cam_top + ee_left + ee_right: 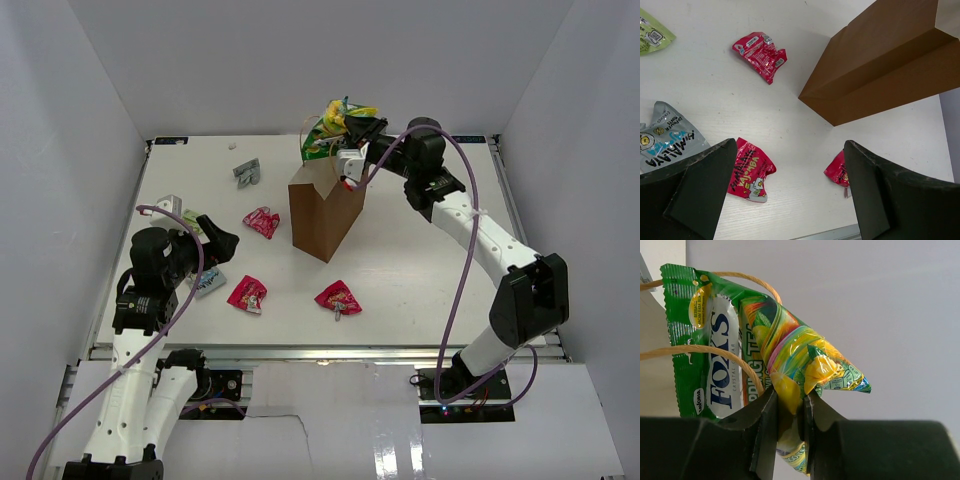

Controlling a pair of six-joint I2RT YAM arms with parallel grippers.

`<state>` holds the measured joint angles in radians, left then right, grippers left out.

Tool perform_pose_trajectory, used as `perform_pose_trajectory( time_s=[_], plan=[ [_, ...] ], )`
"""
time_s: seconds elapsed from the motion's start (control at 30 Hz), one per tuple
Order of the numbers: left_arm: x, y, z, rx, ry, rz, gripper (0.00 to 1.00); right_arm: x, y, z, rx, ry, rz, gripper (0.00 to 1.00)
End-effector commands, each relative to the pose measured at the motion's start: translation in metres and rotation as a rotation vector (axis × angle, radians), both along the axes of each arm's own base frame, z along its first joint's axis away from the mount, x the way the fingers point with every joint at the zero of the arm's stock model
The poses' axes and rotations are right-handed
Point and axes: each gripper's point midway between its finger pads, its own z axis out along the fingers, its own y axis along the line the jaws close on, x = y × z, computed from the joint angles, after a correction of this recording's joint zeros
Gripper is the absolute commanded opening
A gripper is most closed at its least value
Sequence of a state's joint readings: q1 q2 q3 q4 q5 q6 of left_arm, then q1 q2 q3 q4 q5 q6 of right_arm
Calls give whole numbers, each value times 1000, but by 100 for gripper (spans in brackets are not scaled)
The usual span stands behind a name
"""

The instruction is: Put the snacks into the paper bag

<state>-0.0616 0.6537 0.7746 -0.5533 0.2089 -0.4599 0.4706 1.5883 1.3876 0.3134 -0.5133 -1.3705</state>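
Observation:
The brown paper bag point(325, 215) stands upright mid-table; it also shows in the left wrist view point(880, 65). My right gripper point(357, 132) is shut on the green-yellow packet point(333, 122), held in the air above the bag's mouth. In the right wrist view the packet point(765, 350) is pinched in the gripper point(790, 407), with a bag handle loop point(715, 349) in front of it. My left gripper point(218, 245) is open and empty, above the table left of the bag point(790, 200). Red packets lie at left point(262, 221), front left point(247, 293) and front point(338, 298).
A grey packet point(246, 171) lies at the back left. A light blue packet point(207, 283) and a pale green one point(185, 215) lie by the left arm. White walls enclose the table; its front edge point(320, 348) is close to the red packets.

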Motion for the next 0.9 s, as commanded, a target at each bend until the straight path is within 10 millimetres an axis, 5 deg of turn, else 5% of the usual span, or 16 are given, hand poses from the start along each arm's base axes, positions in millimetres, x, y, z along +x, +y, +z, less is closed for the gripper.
perform_pose_trajectory(
  time_s=[0.0, 0.37, 0.87],
  plan=[
    [1, 1, 8, 10, -27, 2, 98, -21, -10, 43, 22, -143, 18, 21],
    [1, 1, 12, 8, -37, 0, 98, -31, -15, 45, -6, -167, 36, 51],
    [-3, 0, 15, 1, -41, -3, 98, -40, -20, 33, -12, -144, 37, 56]
  ],
)
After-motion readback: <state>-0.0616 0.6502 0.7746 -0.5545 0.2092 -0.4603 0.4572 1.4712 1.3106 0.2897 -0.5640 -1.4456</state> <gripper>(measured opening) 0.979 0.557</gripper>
